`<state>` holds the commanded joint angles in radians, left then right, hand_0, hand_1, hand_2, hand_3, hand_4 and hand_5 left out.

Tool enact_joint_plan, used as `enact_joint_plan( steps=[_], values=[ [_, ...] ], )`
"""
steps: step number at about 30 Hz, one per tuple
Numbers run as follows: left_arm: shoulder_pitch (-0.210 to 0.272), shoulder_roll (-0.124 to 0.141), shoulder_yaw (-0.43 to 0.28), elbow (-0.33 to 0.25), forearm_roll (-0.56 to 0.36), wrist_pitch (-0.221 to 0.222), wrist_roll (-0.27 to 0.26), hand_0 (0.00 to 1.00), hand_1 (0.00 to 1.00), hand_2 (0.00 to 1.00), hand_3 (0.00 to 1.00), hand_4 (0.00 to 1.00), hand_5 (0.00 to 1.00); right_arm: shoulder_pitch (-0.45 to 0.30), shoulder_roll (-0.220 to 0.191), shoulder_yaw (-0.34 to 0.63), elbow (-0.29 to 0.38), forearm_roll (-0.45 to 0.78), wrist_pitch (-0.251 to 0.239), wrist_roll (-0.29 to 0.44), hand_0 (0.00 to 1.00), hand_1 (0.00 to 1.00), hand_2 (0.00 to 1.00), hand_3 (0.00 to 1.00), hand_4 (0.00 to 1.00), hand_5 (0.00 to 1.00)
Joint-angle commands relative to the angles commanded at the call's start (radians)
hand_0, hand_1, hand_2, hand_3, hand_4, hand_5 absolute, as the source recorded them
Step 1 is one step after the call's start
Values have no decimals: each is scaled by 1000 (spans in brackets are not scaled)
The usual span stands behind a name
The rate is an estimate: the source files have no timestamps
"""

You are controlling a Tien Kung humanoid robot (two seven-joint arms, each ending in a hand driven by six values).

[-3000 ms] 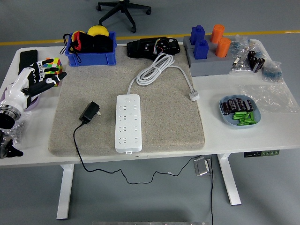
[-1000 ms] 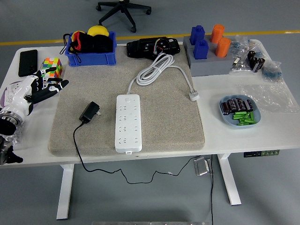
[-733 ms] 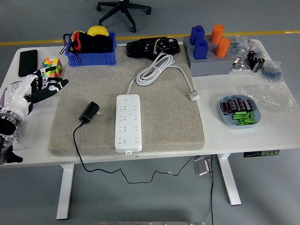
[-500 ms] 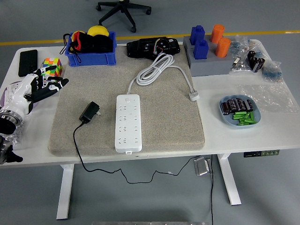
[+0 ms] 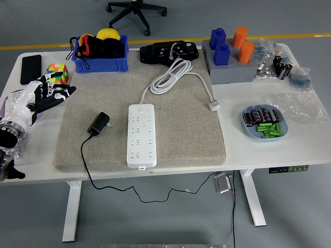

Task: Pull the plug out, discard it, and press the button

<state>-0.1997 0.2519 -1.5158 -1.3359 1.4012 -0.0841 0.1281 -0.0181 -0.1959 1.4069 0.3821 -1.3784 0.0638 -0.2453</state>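
A white power strip point(image 5: 140, 134) lies on the grey mat point(image 5: 181, 124), with its white cord coiled behind it. A black plug point(image 5: 99, 124) lies unplugged on the mat to the strip's left, and its black cable hangs over the table's near edge. My left hand point(image 5: 47, 96) is at the table's left edge, left of the mat, with its fingers spread and holding nothing. It is well apart from the plug. The right arm is out of view.
A colourful cube point(image 5: 57, 73) and a black phone point(image 5: 30, 68) lie behind my left hand. A blue bin point(image 5: 101, 53), a black device point(image 5: 168, 51), a grey block with blue and orange pieces point(image 5: 230, 57) and a blue bowl of batteries point(image 5: 264, 123) stand along the back and right.
My left hand has lowered and drawn back from near the cube since three seconds ago. In the last second it has barely moved. The plug and strip have not moved.
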Motion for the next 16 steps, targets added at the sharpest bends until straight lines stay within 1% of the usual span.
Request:
enact_joint_plan(
  steps=[16],
  values=[
    [-3, 2, -2, -8, -1, 3, -1, 720, 634, 660, 855, 886, 387, 3, 1, 4, 0, -2, 0, 0, 785, 743, 738, 743, 790, 784]
  ],
)
